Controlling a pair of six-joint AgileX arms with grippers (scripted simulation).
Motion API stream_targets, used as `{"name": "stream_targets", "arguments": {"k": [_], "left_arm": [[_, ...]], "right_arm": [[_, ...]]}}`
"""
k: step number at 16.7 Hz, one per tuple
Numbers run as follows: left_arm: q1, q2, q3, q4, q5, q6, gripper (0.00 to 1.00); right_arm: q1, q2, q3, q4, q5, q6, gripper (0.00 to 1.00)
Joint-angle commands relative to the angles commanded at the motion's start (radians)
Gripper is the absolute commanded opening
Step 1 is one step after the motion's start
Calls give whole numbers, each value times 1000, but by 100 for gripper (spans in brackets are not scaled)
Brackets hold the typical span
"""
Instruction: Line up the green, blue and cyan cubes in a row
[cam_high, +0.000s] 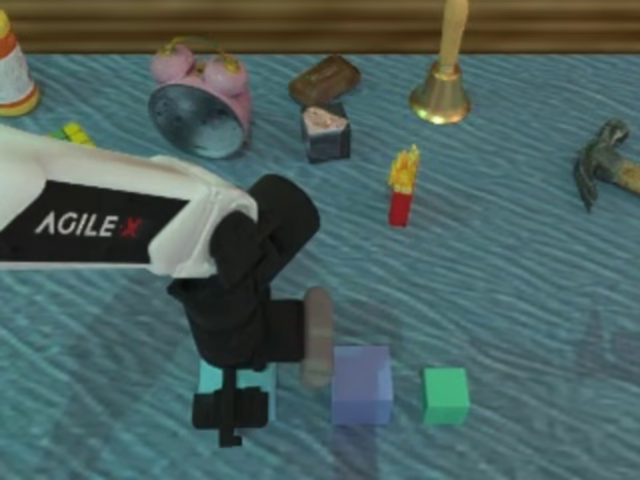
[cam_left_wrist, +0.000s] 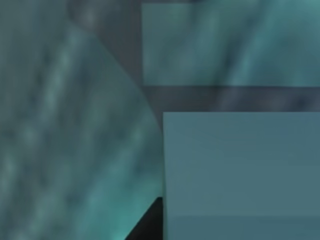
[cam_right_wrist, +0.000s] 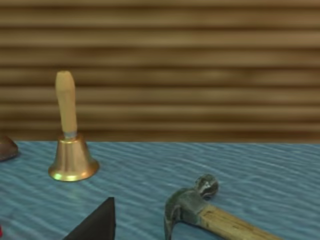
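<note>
Top view: three plain cubes, one of each colour, sit in a row along the worktop's (cam_high: 520, 300) near edge. From left to right: cyan cube (cam_high: 210, 378), blue cube (cam_high: 362, 385), green cube (cam_high: 445, 395), each apart from its neighbour, faces square to the edge. The left hand (cam_high: 232, 412) is over the cyan cube and largely covers it; whether it is spread or pinching cannot be told. No containers are present. The right arm is out of view.
</note>
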Motion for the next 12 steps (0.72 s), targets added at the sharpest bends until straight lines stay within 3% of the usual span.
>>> {"name": "stream_targets", "arguments": {"k": [8, 12], "left_arm": [[0, 0, 0, 0, 0, 0, 98], [0, 0, 0, 0, 0, 0, 100]], "right_arm": [[0, 0, 0, 0, 0, 0, 100], [0, 0, 0, 0, 0, 0, 100]]}}
